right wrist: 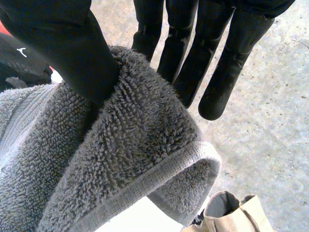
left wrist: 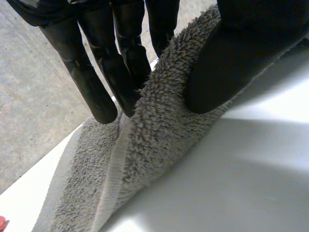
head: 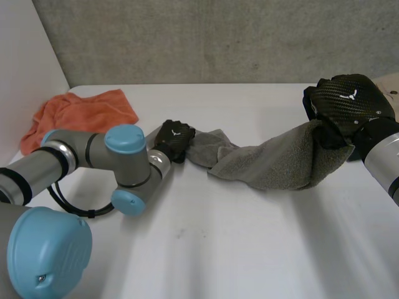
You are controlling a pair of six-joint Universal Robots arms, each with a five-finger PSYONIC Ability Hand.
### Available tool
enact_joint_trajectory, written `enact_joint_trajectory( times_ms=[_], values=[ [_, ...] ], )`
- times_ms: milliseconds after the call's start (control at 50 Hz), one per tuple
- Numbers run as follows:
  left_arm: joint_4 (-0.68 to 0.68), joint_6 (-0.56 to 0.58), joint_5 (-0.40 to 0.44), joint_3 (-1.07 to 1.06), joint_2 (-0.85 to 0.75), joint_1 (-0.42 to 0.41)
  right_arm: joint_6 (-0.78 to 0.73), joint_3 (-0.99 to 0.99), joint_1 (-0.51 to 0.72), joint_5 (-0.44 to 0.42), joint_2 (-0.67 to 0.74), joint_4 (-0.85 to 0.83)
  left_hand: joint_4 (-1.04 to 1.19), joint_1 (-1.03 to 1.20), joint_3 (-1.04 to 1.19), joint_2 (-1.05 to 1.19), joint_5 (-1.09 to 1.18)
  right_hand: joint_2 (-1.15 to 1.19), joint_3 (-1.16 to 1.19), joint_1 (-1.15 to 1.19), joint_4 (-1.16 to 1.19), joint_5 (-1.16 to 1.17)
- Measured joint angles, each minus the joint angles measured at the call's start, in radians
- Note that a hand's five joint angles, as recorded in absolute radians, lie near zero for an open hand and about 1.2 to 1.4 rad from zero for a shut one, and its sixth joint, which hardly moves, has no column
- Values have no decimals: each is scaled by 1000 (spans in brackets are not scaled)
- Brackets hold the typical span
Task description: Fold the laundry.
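Note:
A grey towel [head: 268, 161] stretches across the middle of the white table [head: 237, 249], bunched and twisted between my two hands. My left hand [head: 174, 138] pinches its left end; in the left wrist view the thumb [left wrist: 231, 63] presses the grey towel [left wrist: 154, 145] against the fingers [left wrist: 96, 87]. My right hand [head: 346, 103] holds the right end lifted off the table. In the right wrist view its thumb [right wrist: 63, 48] clamps the towel against the fingers [right wrist: 217, 72].
An orange cloth [head: 78, 115] lies crumpled at the table's far left, behind my left arm [head: 93, 156]. A beige cloth item [right wrist: 227, 215] lies below my right hand, also seen at the table's far right edge [head: 389, 84]. A grey wall backs the table.

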Motion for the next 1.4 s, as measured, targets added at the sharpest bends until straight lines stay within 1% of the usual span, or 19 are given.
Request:
enact_joint_trajectory(
  times_ms=[100,180,240,280,360,520,600,700,720,760,780,800,880,980,1060,1140,1220,1300,1400],
  values=[
    [-7,10,-33,-17,32,-2,0,0,-1,1,-1,0,8,0,8,7,0,0,0,0,0,0],
    [0,27,-118,-135,179,6,-1,-5,-4,1,-2,2,8,0,8,7,0,0,0,0,0,0],
    [13,31,-157,-252,317,22,-4,-12,-12,0,-2,13,8,0,8,7,0,0,0,0,0,0],
    [34,33,-184,-411,502,43,-9,-23,-37,-4,1,40,8,0,8,7,0,0,0,0,0,0],
    [73,33,-185,-610,723,57,-13,-49,-90,-13,30,81,12,0,8,7,0,0,0,0,0,0],
    [175,32,-132,-931,1020,42,-6,-213,-175,-53,275,143,12,0,8,7,0,0,0,12,0,0],
    [198,31,-120,-1006,1073,4,13,-352,-174,-58,442,150,12,0,10,10,0,0,0,12,0,0],
    [201,31,-122,-1028,1081,-37,49,-470,-163,-49,577,138,12,0,13,11,0,-63,-71,-20,-79,-45],
    [199,31,-123,-1030,1079,-50,67,-509,-160,-27,624,129,12,0,13,11,0,-261,-272,-233,-280,-235],
    [198,31,-125,-1029,1076,-61,84,-542,-157,5,662,121,12,0,13,11,0,-493,-476,-435,-484,-437],
    [198,31,-125,-1029,1076,-61,84,-542,-157,5,662,121,12,0,13,11,0,-493,-476,-435,-484,-437],
    [196,32,-128,-1028,1071,-76,103,-576,-149,74,696,110,12,0,13,11,0,-866,-860,-733,-868,-829],
    [193,34,-130,-1025,1070,-91,117,-580,-114,187,669,103,12,0,13,11,0,-949,-970,-775,-955,-921],
    [193,37,-131,-1022,1078,-98,113,-501,-63,238,543,115,12,0,13,11,0,-949,-971,-775,-955,-921],
    [195,38,-130,-1021,1089,-97,116,-359,-12,208,382,157,12,0,13,11,0,-949,-971,-775,-955,-921],
    [198,38,-129,-1020,1098,-95,147,-177,52,137,240,204,12,0,13,11,0,-949,-971,-775,-955,-921],
    [200,38,-127,-1020,1098,-92,164,-64,99,103,188,193,12,0,13,11,0,-935,-958,-768,-948,-913],
    [203,38,-126,-1018,1094,-85,146,95,187,76,164,86,12,0,13,11,0,-741,-749,-607,-767,-741],
    [205,41,-126,-1014,1082,-64,17,217,282,74,206,-70,12,0,13,11,0,-595,-611,-486,-620,-610]
  ],
)
